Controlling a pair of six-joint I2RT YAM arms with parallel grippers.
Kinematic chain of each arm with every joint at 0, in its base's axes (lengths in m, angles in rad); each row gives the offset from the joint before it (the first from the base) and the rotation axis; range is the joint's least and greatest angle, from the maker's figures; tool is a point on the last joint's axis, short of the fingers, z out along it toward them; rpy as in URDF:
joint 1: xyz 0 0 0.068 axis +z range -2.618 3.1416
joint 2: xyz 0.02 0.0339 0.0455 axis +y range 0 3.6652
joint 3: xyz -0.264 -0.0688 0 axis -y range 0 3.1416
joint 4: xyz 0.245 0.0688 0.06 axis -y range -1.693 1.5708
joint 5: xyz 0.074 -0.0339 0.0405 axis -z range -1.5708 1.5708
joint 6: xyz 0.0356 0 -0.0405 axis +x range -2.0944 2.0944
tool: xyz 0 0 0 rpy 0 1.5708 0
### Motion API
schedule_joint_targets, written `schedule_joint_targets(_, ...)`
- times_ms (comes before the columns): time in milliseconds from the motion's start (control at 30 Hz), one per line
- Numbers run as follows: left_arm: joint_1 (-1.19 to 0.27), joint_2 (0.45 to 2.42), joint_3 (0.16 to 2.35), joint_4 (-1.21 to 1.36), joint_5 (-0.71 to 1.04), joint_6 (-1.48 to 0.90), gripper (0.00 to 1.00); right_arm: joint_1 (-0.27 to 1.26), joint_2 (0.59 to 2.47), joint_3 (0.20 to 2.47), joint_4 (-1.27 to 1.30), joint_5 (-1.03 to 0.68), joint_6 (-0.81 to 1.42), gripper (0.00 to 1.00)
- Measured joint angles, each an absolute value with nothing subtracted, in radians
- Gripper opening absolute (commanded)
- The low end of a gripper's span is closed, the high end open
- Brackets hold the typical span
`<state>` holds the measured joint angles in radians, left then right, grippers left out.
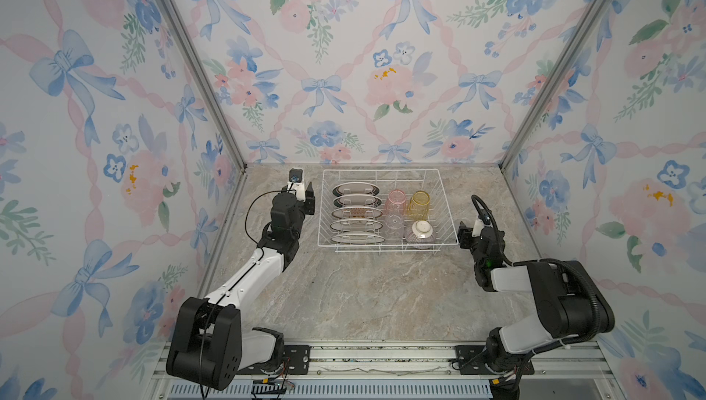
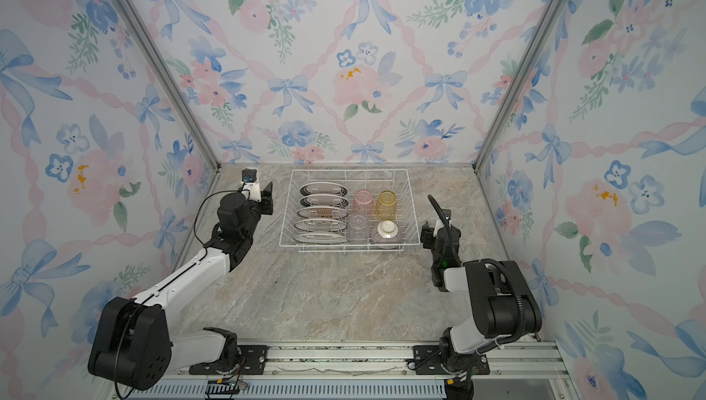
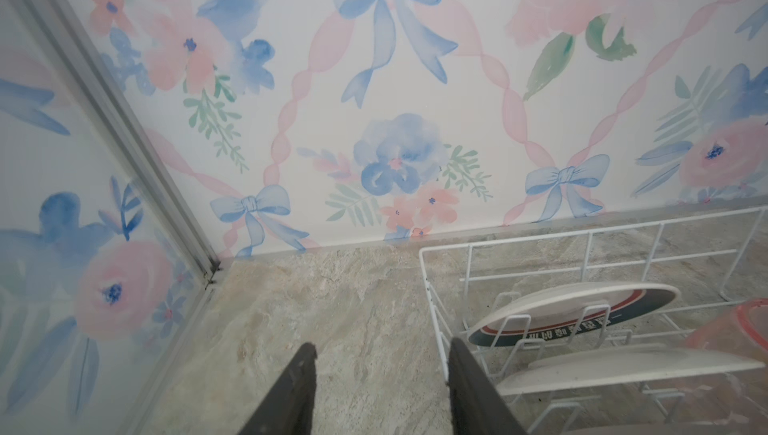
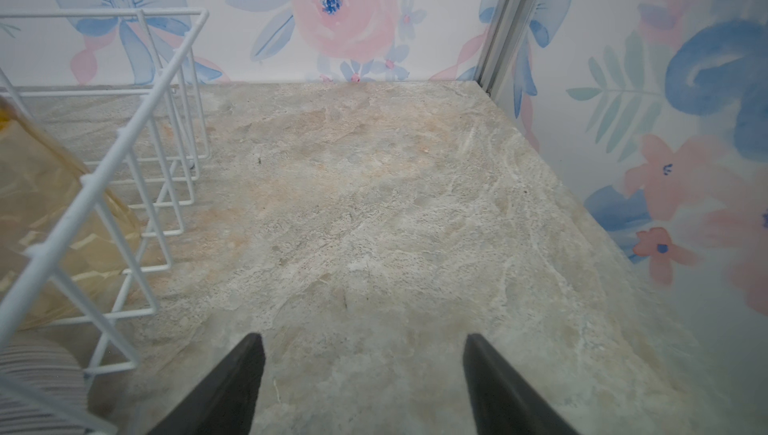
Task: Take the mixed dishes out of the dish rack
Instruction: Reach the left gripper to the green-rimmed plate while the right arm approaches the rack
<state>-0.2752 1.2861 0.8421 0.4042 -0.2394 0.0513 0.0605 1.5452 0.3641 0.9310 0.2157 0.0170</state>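
Note:
The white wire dish rack (image 1: 382, 170) (image 2: 349, 170) stands at the back middle of the table. Several dark-rimmed plates (image 1: 355, 189) stand on edge in its left dividers. A pink tumbler (image 1: 396, 200), a yellow tumbler (image 1: 419, 201), a clear tumbler (image 1: 394, 224) and an upturned striped bowl (image 1: 420, 232) fill its right side. My left gripper (image 1: 310, 197) (image 3: 382, 345) is open and empty just outside the rack's left wall (image 3: 422, 252), beside the rearmost plate (image 3: 582, 304). My right gripper (image 1: 464, 235) (image 4: 363, 335) is open and empty over bare table, outside the rack's right wall (image 4: 124, 138), near the bowl (image 4: 37, 374).
Floral-papered walls with aluminium corner posts (image 1: 198, 73) (image 1: 550, 85) close in the marble tabletop (image 1: 363, 295) on three sides. The arms' bases sit on a metal rail (image 1: 382, 356) along the front edge. Bare table lies in front of the rack and on both sides.

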Motion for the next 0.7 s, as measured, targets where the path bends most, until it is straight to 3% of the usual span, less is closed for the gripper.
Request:
schedule_joint_targets(133, -0.325, 1.319, 1.026, 0.259, -0.236, 0.083, 0.52, 0.048, 1.528, 0.396, 0.846, 0.209, 0.029, 0.61)
schedule_joint_targets(433, -0.389, 1.504, 1.341, -0.036, -0.215, 0.139, 0.51, 0.038, 1.33, 0.776, 0.297, 0.111, 0.064, 0.64)
schedule_joint_targets(700, -0.463, 1.68, 1.47, -0.201, -0.223, 0.281, 0.41, 0.067, 1.275, 1.031, -0.017, -0.067, 0.102, 0.62)
